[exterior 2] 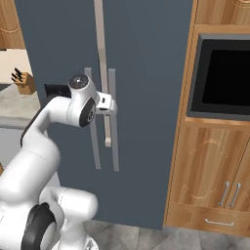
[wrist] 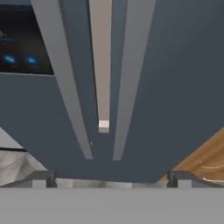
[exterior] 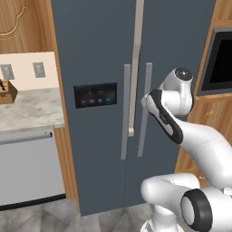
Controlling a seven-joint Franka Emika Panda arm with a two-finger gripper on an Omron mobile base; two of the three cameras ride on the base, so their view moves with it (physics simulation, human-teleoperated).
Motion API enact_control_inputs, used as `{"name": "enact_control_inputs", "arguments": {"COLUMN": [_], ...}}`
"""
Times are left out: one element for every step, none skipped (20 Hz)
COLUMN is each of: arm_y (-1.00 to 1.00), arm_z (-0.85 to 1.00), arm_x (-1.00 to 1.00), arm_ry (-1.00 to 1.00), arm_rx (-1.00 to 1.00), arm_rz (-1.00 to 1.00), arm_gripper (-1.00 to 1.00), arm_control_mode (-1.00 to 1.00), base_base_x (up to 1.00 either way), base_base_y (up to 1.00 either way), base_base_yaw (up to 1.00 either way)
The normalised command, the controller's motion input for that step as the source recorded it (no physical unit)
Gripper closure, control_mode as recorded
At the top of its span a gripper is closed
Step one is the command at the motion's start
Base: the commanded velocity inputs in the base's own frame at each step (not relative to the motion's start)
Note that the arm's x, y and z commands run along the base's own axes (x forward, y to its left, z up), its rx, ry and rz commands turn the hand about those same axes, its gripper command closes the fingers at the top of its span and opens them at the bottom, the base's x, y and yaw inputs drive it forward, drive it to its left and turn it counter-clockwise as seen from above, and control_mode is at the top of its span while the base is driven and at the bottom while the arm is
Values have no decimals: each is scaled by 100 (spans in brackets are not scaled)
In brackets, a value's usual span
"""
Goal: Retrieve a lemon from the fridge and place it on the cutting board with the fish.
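Jaws spread wide, nothing between them, facing the tall dark slate-grey fridge (wrist: 175,87) just ahead, doors shut. Straight in front of the jaws, two long grey vertical handles (wrist: 127,78); off to one side, the black panel with blue lights (wrist: 22,43).

A glossy white arm (exterior: 199,140) is seen, built from thick rounded segments. Its joints are marked by dark bands: a black ring is set around the large lower joint (exterior: 195,209), and a long black strip is run along the edge of the upper link (exterior: 165,117). The top joint is closed by a round near-black cap (exterior 2: 77,81) with a small bright centre. A small white boxy hand (exterior 2: 106,103) is fitted at the wrist. Two small dark grey fingertips (wrist: 40,178) are shown, blocky and flat-topped.
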Motion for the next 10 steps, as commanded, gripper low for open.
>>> {"name": "enact_control_inputs", "arguments": {"arm_y": [-11,-15,-14,-11,-1,0,0,0,0,0], "arm_z": [-11,-11,-8,-11,-14,-1,-1,-1,-3,-2], "arm_x": [34,38,39,44,51,42,30,28,30,39], "arm_ry": [0,0,0,0,0,-2,-5,-5,-7,-7], "arm_rx": [-5,-5,-3,-2,-1,0,0,0,0,0], "arm_rz": [0,0,0,-1,-3,0,0,0,0,0], "arm_gripper": [-100,-100,-100,-100,-100,-100,-100,-100,-100,-100], "arm_control_mode": [-100,-100,-100,-100,-100,-100,-100,-100,-100,-100], "base_base_x": [0,0,0,0,0,0,0,0,0,0], "base_base_y": [0,0,0,0,0,0,0,0,0,0], "base_base_yaw": [0,0,0,0,0,0,0,0,0,0]}}
